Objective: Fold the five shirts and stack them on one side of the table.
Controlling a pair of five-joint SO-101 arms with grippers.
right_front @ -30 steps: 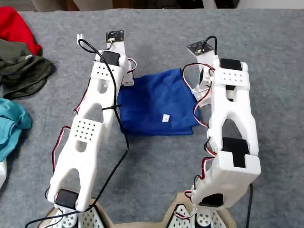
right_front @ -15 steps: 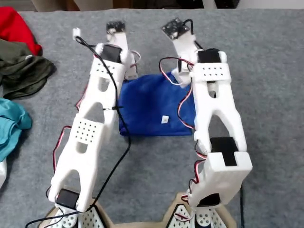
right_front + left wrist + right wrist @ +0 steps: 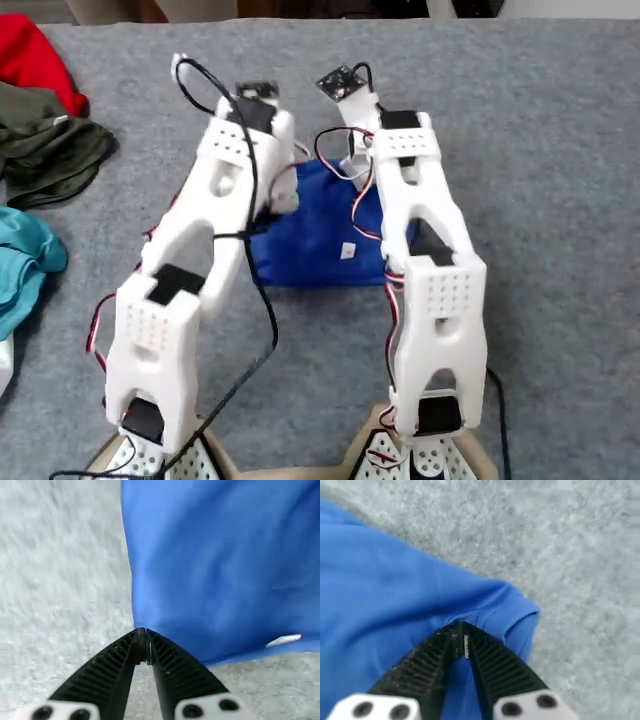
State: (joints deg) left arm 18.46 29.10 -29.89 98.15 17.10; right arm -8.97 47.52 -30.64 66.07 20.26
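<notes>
The blue shirt (image 3: 320,235) lies partly folded in the middle of the worktop (image 3: 560,150), between the two arms. The right pincer (image 3: 460,645) is clamped on a puckered corner of it. The left pincer (image 3: 145,647) is closed at its left edge, apparently with cloth caught, presumably so that a fold can be drawn across. The red shirt (image 3: 30,55), dark green shirt (image 3: 45,140) and teal shirt (image 3: 25,265) are heaped unfolded along the left edge.

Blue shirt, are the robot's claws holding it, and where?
Yes, both seem to. The left gripper is shut on the blue shirt at its side edge. The right gripper pinches a fold near a corner.
</notes>
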